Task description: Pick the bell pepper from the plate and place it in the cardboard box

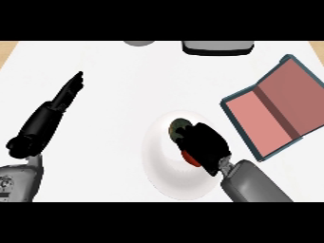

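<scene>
A white plate point(166, 163) lies on the white counter at lower centre. My right hand point(205, 144) is over the plate with its fingers curled round the bell pepper point(188, 157); red shows under the hand at its lower left and a dark green end at the fingertips. Most of the pepper is hidden by the hand. The box point(283, 106) lies to the right of the plate, with a pink-red inside and a grey-blue rim, open upward. My left hand point(67, 91) rests at the left, fingers straight and pointing away, holding nothing.
At the counter's far edge stand a dark grey object with a light top point(217, 47) and part of a grey round thing point(139, 42). Wooden surface shows at both upper corners beyond the counter.
</scene>
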Robot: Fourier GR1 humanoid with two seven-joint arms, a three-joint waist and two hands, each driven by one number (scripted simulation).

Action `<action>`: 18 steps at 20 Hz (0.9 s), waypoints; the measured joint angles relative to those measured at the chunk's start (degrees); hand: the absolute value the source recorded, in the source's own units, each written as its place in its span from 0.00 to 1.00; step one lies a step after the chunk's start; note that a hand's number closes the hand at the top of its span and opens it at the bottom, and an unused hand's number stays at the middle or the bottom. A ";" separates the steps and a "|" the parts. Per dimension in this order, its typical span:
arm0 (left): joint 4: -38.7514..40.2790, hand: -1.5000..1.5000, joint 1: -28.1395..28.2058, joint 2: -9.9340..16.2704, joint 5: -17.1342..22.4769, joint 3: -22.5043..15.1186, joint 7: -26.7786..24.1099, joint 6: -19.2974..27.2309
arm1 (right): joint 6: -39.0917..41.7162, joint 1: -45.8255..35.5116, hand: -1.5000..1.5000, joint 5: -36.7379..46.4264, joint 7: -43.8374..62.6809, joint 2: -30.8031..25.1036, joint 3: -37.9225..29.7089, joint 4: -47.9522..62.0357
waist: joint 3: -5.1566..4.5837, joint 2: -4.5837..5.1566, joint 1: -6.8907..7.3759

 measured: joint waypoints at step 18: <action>1.64 0.50 -3.04 -1.18 -0.77 -0.99 0.45 -0.60 | -22.59 -27.35 1.00 -8.83 35.26 12.08 -5.44 18.17 | 0.11 0.80 2.11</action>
